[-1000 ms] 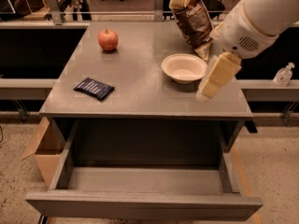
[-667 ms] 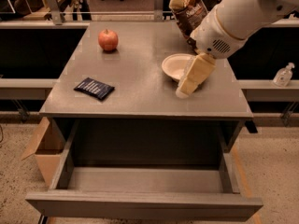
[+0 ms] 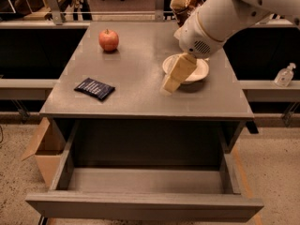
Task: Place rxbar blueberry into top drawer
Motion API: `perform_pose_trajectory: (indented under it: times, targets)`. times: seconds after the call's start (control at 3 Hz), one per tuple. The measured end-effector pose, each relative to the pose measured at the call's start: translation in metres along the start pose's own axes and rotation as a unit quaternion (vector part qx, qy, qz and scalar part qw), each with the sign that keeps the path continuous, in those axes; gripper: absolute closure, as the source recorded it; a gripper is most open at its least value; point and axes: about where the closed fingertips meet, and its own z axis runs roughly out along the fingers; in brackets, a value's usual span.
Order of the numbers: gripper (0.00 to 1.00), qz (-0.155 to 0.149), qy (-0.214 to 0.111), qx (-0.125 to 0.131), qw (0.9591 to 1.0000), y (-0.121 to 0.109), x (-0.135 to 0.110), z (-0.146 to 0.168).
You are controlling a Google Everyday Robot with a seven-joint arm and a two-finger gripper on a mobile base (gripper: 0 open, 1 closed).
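Observation:
The rxbar blueberry (image 3: 94,88), a flat dark navy wrapper with pale text, lies on the left part of the grey table top (image 3: 140,64), near its front edge. The top drawer (image 3: 140,209) is pulled out wide below the table; its grey inside shows nothing in it. My gripper (image 3: 169,85), cream-coloured, hangs from the white arm (image 3: 220,18) over the table's middle right, at the left rim of a white bowl. It is well to the right of the bar and holds nothing that I can see.
A red apple (image 3: 108,40) sits at the back left of the table. A white bowl (image 3: 198,73) sits at the right, and a brown chip bag (image 3: 183,3) stands behind it. A cardboard box (image 3: 40,153) is on the floor at left. A sanitizer bottle (image 3: 284,75) stands on the right ledge.
The arm has swung left: the gripper moved from the right side of the bowl to its left rim, closer to the bar. Nothing else has moved.

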Motion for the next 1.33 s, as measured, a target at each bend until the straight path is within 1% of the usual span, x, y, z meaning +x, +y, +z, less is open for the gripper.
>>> perform_pose_trajectory:
  times: [0.33,0.67,1.0,1.33]
  targets:
    - [0.0,-0.004,-0.021,-0.012,0.9997,-0.009,-0.014,0.027]
    - [0.0,-0.001,-0.044,-0.026,0.9987,-0.022,-0.034,0.068]
    - [0.0,0.01,-0.059,-0.037,0.9975,-0.032,-0.054,0.108]
    - [0.0,0.017,-0.074,-0.048,0.996,-0.033,-0.071,0.137]
